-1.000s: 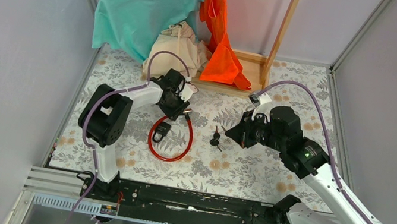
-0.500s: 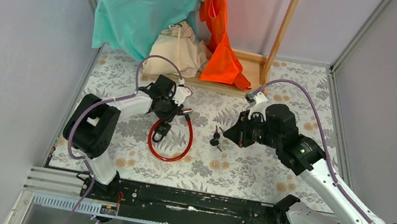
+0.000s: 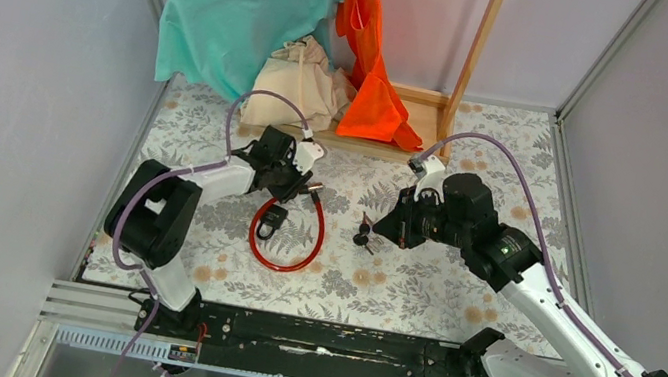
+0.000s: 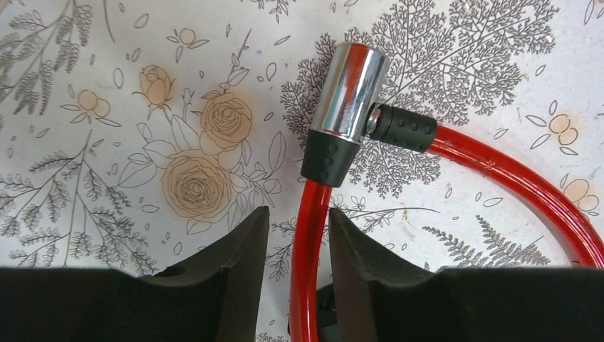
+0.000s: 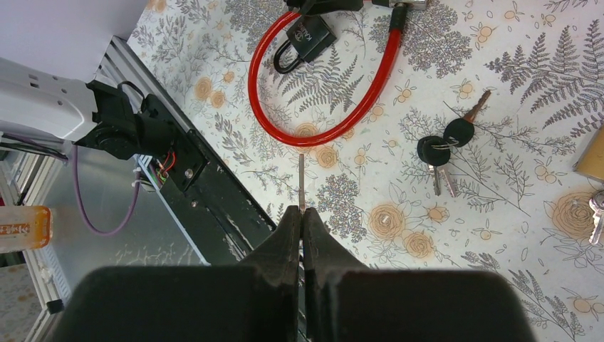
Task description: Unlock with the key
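Note:
A red cable lock [image 3: 282, 267] lies looped on the floral cloth, with a black padlock [image 3: 273, 218] inside the loop. Its chrome cylinder [image 4: 349, 89] joins the two cable ends. My left gripper [image 4: 295, 217] is open and straddles the red cable [image 4: 313, 242] just below the cylinder, with a gap showing at the left finger. My right gripper [image 5: 302, 212] hovers right of the loop, shut on a key whose thin blade [image 5: 302, 178] sticks out from the fingertips. A bunch of black-headed keys [image 5: 445, 139] lies on the cloth near the right gripper [image 3: 401, 230].
At the back stands a wooden rack [image 3: 480, 40] with a teal shirt [image 3: 236, 11], an orange vest [image 3: 370, 63] and a beige bag [image 3: 301, 82]. The black rail [image 3: 306, 336] runs along the near edge. Grey walls close both sides.
The left gripper rose a little, and its jaws narrowed slightly. The right arm drifted left, closer to the key bunch, still shut on the key.

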